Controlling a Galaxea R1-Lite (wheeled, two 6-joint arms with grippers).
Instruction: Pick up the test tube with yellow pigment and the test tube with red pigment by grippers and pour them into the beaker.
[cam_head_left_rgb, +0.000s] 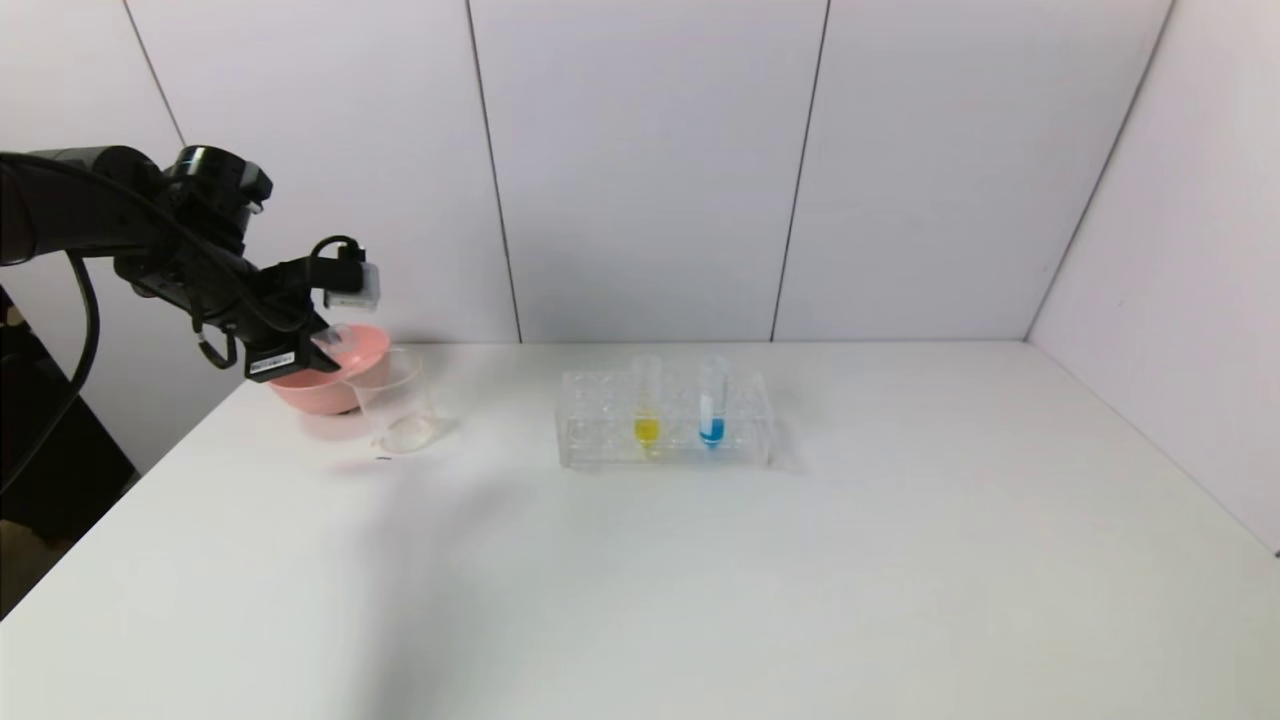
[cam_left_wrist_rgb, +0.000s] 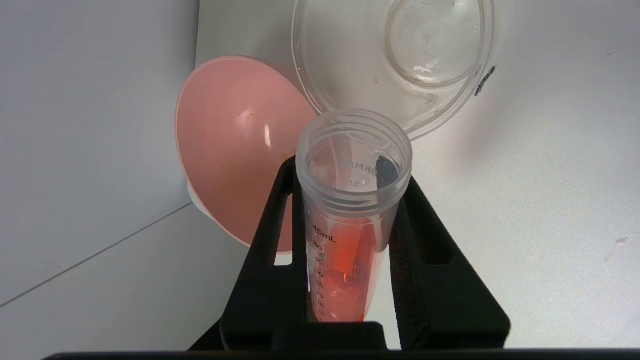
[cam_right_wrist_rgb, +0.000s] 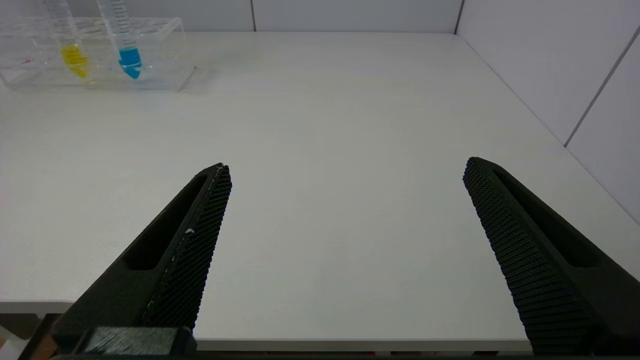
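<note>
White table, pale panelled walls behind, so everything on it is easy to spot. Your left gripper is clenched on the test tube with red pigment, up at the left of the head view, w/ the beaker sitting just below and to the right of it. In the left wrist view the tube's open mouth points at the beaker, long axis running from the jaws toward the glass, and the red liquid sits back down by the jaws, so nothing looks poured yet imo. That's the relation to watch: the mouth looks near the beaker's rim but I can't tell if it's properly over it, and the pink bowl is right next to the beaker, so a tilt that's off to that side could dump red into the wrong dish. Test tube with yellow pigment stands upright in the clear rack mid-frame, beside the blue tube, well apart from the beaker. Right gripper is spread wide, hovering low over bare table, rack toward the upper left of its view, so it's prob the nearer arm for yellow.
</note>
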